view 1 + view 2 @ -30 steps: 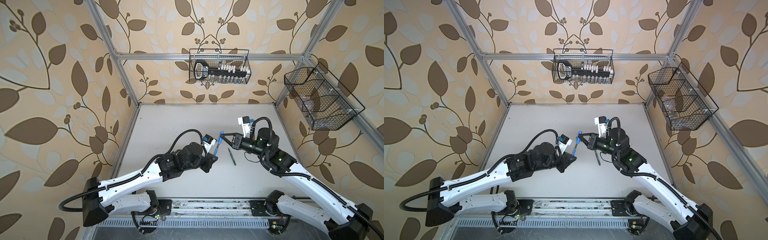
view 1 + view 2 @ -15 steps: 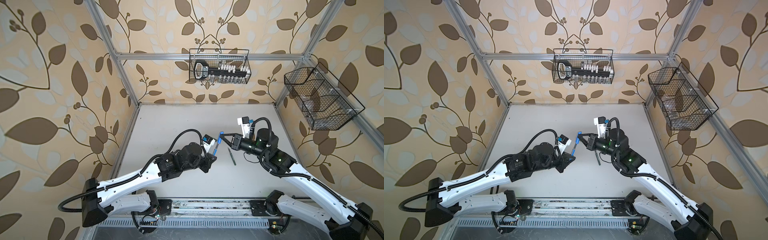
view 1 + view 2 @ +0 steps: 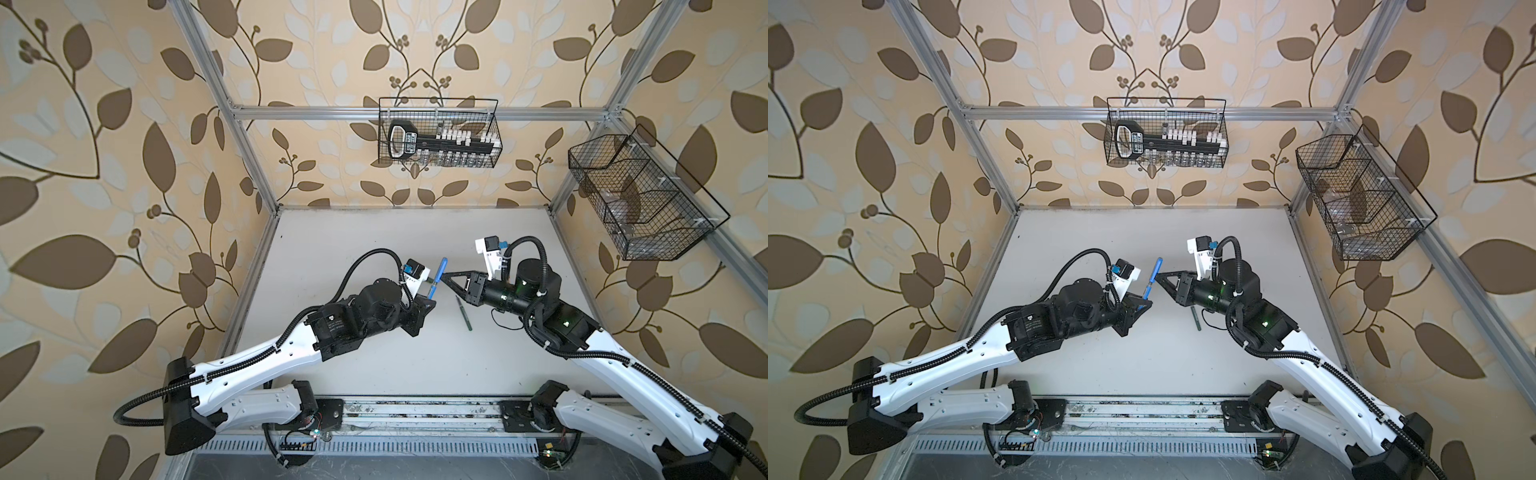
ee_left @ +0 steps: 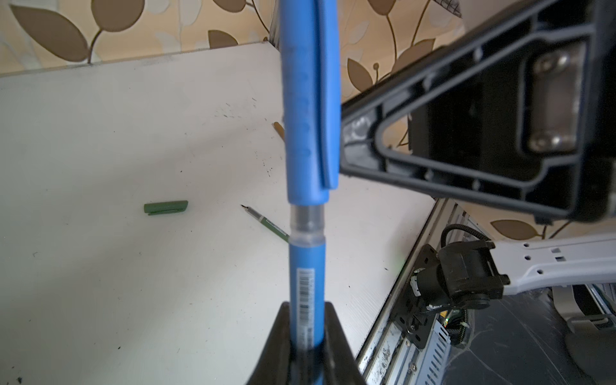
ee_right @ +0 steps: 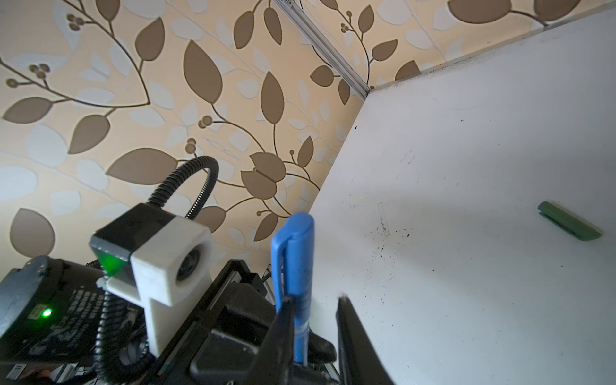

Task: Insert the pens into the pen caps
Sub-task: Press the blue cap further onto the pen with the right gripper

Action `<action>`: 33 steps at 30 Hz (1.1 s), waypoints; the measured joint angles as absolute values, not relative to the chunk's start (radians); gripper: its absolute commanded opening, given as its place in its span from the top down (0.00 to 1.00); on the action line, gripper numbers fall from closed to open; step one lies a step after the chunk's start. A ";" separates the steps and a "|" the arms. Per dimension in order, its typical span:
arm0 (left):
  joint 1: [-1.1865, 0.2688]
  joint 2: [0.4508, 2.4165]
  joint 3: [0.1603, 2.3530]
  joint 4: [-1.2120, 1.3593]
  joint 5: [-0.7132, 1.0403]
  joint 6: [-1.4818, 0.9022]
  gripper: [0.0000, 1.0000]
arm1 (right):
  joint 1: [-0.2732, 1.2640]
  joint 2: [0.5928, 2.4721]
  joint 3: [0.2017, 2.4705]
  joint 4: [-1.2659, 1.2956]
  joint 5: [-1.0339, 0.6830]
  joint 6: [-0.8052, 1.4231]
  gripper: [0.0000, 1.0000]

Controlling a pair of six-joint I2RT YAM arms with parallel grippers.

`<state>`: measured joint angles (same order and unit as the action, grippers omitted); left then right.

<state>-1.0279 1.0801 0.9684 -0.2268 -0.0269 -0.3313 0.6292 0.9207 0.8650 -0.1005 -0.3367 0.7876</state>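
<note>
- Table (image 3: 374,249): white and mostly bare. I plan to set the capped pen on a free patch, well apart from the loose green parts.
- Left gripper (image 4: 306,308): clamped hard on the lower barrel of the blue pen (image 4: 305,276), which stands up out of it above the table. It alone carries the pen, so I don't loosen it.
- Right gripper (image 5: 316,300): jaws parted a little and gripping nothing. The blue cap (image 4: 306,100) sits between them, one finger against it and the other clear.
- My read is that this is the let-go. I back straight off. The clip sits by the touching finger and could snag.
- Blue cap: on the pen's tip end, with a clear collar showing between its rim and the barrel. I can't tell if it's fully home, so I check before moving on.
- Green pen (image 3: 464,312): uncapped, flat on the table near the right gripper.
- Green cap (image 4: 166,207): lies apart from its pen. I judge this pair comes next.
- Orange-brown sliver (image 4: 278,129): peeks out behind the blue cap. Too little shows to tell pen from cap.
</note>
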 measured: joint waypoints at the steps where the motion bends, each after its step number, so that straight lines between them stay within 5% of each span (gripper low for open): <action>1: -1.028 1.081 0.969 -0.220 -0.028 -0.328 0.85 | 0.629 0.921 0.872 -0.109 -0.337 0.783 0.74; 9: -1.028 1.080 0.969 -0.204 -0.036 -0.317 0.85 | 0.629 0.908 0.905 -0.149 -0.336 0.754 0.70; 21: -1.028 1.080 0.969 -0.204 -0.030 -0.316 0.85 | 0.551 0.913 0.965 -0.182 -0.379 0.716 0.45; 33: -1.028 1.080 0.969 -0.205 -0.008 -0.292 0.87 | 0.515 1.065 1.042 -0.144 -0.457 0.704 0.50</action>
<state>-1.0283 1.0801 0.9688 -0.2050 -0.0078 -0.2924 0.5152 1.0649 1.0420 -0.1440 -0.4572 0.7036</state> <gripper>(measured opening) 0.133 0.523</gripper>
